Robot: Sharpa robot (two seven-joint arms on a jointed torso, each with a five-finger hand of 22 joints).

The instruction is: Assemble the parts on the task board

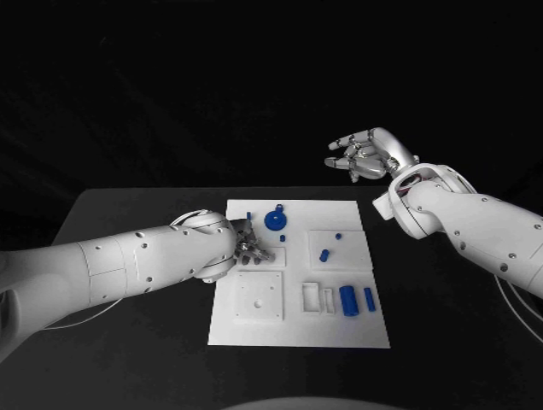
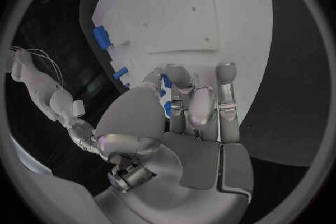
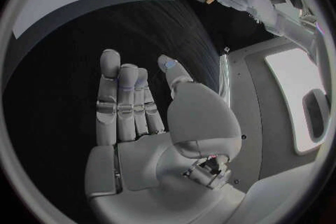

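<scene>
The white task board (image 1: pixel 346 224) lies in the middle of the table. On it are a blue disc (image 1: pixel 276 220), small blue pegs (image 1: pixel 324 254) and blue cylinders (image 1: pixel 348 299) by a white frame. My left hand (image 1: pixel 249 248) rests low over the board's left part, fingers pointing down at it. In the left wrist view, bits of blue (image 2: pixel 167 81) show between the thumb and fingers of the left hand (image 2: pixel 189 106); whether it grips a part I cannot tell. My right hand (image 1: pixel 368 154) hangs in the air beyond the board's far right corner, and the right wrist view shows that hand (image 3: pixel 140 106) with spread fingers holding nothing.
A square white plate with holes (image 1: pixel 257 295) sits at the board's near left. The black table (image 1: pixel 137 342) runs around the board on all sides. The left forearm (image 1: pixel 124 265) crosses the table's left half.
</scene>
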